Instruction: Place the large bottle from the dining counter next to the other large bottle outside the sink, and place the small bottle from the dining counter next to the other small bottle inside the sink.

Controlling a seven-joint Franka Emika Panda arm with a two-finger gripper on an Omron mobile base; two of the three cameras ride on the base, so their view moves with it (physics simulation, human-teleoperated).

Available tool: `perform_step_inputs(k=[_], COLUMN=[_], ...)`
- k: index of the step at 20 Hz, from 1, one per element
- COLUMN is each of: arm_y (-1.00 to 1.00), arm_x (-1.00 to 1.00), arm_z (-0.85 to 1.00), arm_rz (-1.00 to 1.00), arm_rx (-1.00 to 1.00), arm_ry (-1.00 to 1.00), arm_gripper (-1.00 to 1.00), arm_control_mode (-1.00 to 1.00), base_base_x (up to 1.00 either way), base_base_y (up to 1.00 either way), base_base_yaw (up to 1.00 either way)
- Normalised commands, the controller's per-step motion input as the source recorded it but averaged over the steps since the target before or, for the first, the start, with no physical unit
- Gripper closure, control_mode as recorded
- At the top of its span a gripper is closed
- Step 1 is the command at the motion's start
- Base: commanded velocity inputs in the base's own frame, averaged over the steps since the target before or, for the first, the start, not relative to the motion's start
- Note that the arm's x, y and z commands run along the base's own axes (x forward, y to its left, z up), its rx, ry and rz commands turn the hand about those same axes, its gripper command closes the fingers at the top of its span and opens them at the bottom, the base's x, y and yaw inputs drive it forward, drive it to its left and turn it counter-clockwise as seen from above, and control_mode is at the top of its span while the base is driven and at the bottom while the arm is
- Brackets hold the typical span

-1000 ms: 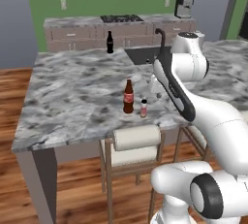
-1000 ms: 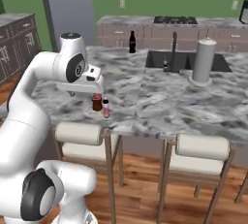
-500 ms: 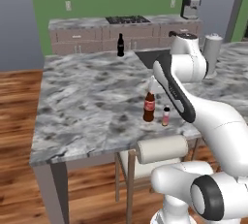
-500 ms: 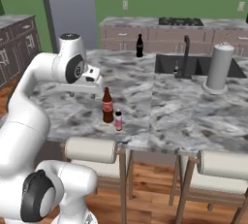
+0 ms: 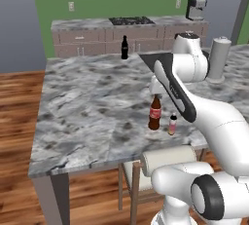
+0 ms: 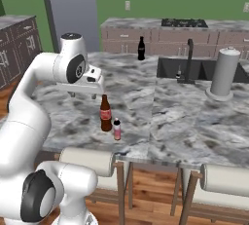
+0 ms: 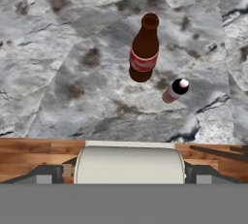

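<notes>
On the dining counter [image 5: 87, 117] [image 6: 160, 121] the large bottle [image 5: 154, 113] [image 6: 105, 114] [image 7: 144, 49], brown with a red label, stands upright near the front edge. The small bottle [image 5: 172, 124] [image 6: 116, 129] [image 7: 174, 90] stands close beside it. My gripper [image 6: 83, 94] hangs open and empty above and just left of the large bottle, touching neither. The other large bottle [image 5: 124, 47] [image 6: 141, 48], all dark, stands far back next to the sink [image 6: 170, 67]. A tiny thing by the faucet [image 6: 189, 59] foot may be the other small bottle; too small to tell.
A tall grey cylinder [image 5: 219, 59] [image 6: 225, 73] stands on the counter right of the sink. Cushioned stools [image 5: 168, 160] [image 6: 87, 160] [image 7: 130, 164] sit under the front edge. A stove [image 5: 130, 20] and coffee machine [image 5: 195, 9] are on the back wall counter.
The base has driven, so both base views have shifted and the bottles now sit nearer the arm. The arm holds the same pose and the gripper stays open. The bottles have not moved.
</notes>
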Motion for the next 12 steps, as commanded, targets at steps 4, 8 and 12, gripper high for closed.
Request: perform_step_inputs(k=[4, 8, 12], arm_y=[0.00, 0.00, -0.09], arm_x=[0.00, 0.14, 0.61], arm_z=[0.00, 0.00, 0.00], arm_rz=[0.00, 0.00, 0.05], arm_rx=[0.00, 0.00, 0.00], arm_ry=[0.00, 0.02, 0.13], arm_gripper=[-1.00, -1.00, -1.00], arm_control_mode=[1.00, -1.00, -1.00], base_base_x=[0.00, 0.00, 0.00], base_base_y=[0.00, 0.00, 0.00], base_base_yaw=[0.00, 0.00, 0.00])
